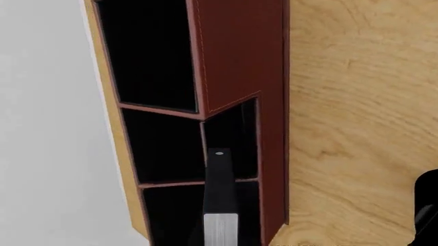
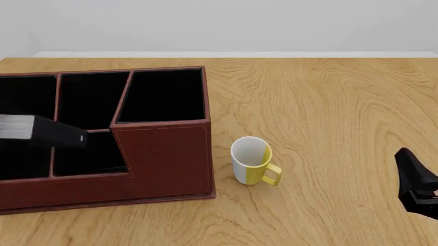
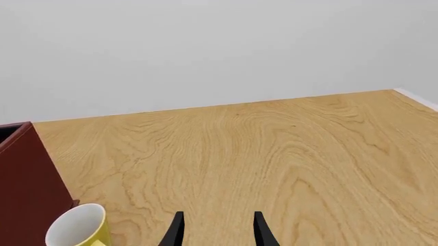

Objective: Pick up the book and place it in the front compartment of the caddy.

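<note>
**A:** Where is the book [image 2: 42, 130]?

**B:** Above the caddy [image 2: 164, 154], lying sideways, with one end over the front compartment [image 2: 92, 156].

**A:** And the tools?

**B:** The left tool is out of shot, so its grip is unknown. The right tool [image 3: 217, 229] has its fingers apart, well away.

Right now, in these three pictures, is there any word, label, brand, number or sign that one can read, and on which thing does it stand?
None can be read in any view.
Caddy: plain reddish-brown walls with stitching, no text.
Mug: white and yellow, no print showing.
Book: black cover and pale page edges, no title showing.
Table: bare wood grain only.
</note>
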You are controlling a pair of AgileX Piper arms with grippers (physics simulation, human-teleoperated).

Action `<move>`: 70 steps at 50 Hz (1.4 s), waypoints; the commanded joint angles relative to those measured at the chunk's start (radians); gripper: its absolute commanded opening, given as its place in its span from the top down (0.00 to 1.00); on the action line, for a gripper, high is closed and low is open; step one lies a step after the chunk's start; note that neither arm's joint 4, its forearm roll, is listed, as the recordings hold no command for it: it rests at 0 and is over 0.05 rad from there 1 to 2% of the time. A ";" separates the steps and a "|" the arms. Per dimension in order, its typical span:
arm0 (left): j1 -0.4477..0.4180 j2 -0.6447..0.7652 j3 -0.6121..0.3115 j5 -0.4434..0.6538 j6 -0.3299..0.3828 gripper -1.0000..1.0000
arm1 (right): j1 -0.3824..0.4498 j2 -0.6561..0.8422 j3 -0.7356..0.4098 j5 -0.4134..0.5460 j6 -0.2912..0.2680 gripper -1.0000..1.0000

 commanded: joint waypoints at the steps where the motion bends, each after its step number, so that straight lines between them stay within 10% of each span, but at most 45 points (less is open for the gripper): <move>1: 0.033 0.049 -0.089 0.000 0.055 1.00 | 0.000 0.002 0.000 -0.001 0.003 0.00; 32: -0.032 0.265 -0.417 0.000 -0.109 1.00 | -0.003 0.012 0.000 -0.011 0.005 0.00; 70: -0.019 0.347 -0.330 -0.076 -0.077 1.00 | -0.004 0.060 -0.001 -0.052 0.021 0.00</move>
